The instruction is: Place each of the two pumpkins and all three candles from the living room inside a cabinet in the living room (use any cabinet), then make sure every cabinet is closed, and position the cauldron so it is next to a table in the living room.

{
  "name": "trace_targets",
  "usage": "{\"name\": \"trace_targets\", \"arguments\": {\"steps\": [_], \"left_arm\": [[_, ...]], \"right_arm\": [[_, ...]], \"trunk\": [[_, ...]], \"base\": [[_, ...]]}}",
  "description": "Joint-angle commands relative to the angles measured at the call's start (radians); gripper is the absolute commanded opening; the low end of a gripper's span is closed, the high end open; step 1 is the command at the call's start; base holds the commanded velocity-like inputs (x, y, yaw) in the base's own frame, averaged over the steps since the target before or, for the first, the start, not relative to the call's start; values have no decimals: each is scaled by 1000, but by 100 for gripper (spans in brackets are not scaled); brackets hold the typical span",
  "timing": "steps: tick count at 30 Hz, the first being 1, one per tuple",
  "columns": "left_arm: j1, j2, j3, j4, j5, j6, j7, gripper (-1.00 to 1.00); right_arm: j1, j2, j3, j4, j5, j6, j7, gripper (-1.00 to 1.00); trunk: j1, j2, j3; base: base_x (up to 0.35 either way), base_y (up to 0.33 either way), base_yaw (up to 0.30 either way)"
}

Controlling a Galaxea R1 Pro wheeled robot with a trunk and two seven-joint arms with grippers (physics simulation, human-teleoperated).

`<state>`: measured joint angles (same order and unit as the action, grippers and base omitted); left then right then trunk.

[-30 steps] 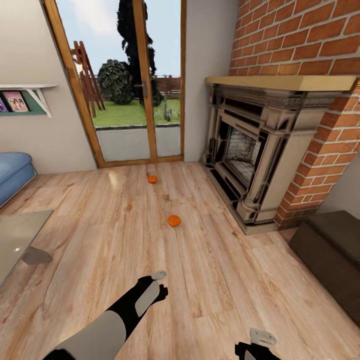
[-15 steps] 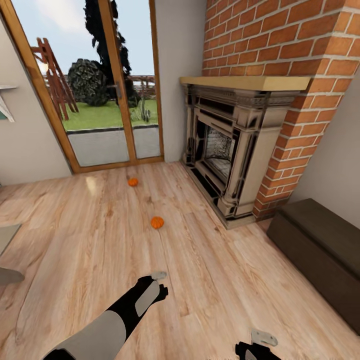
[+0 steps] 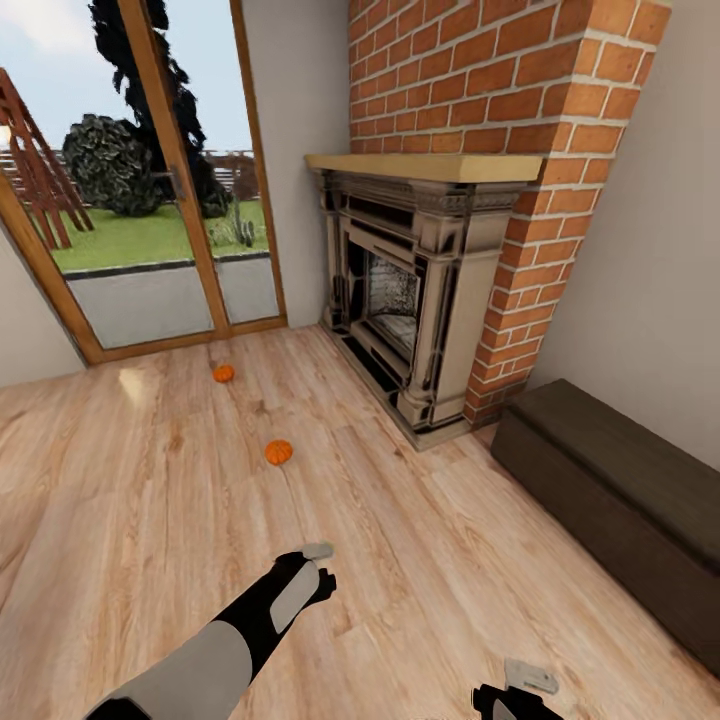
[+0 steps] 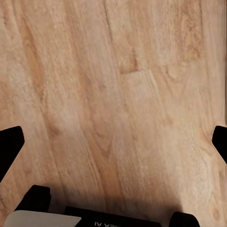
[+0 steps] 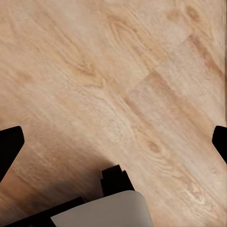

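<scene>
While pumpkins [image 3: 278, 452] dot floor [image 3: 420, 560], cabinet [image 3: 620, 500] open or shut unclear

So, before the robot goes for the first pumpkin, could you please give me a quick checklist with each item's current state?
1. Both pumpkins located: ok, nearer pumpkin and farther pumpkin sit on the floor.
2. Left gripper free: ok, open over bare floor, holding nothing.
3. Right gripper free: ok, open, holding nothing.
4. Path to nearer pumpkin: ok, bare floor between.
5. Cabinet located: ok, beside the fireplace.
6. Cabinet drawers closed: cannot tell.
</scene>
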<state>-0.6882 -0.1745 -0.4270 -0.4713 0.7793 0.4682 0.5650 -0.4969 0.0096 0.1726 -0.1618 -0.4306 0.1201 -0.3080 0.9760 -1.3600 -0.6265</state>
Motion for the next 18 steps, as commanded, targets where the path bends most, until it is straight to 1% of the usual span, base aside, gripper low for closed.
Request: {"name": "trace_targets", "arguments": {"steps": [1,11,14,15,18], "left_arm": [[-1,0,-3,-1,5,3,7,100],[-1,0,-3,-1,5,3,7,100],[-1,0,-4,-1,5,4,7,100],[-1,0,-4,-1,5,4,6,100],[-1,0,-4,-1,5,4,6,100]], "right_arm": [[0,0,8,-2,-5,7,-6,100],[1,-1,7,-2,-7,7,-7,100],[2,-2,7,-2,-28,6,-7,100],[2,-3,8,-2,-41,6,-7,100],[3,-3,8,-2,-54,6,-7,100]], "trunk": [[0,-1,-1],[0,-1,-1],[0,-1,0],[0,-1,1],[0,-1,2]], "base": [[0,0,-285],[0,0,-285],[-31,0,-285],[-164,0,-285],[-237,0,-285]]}}
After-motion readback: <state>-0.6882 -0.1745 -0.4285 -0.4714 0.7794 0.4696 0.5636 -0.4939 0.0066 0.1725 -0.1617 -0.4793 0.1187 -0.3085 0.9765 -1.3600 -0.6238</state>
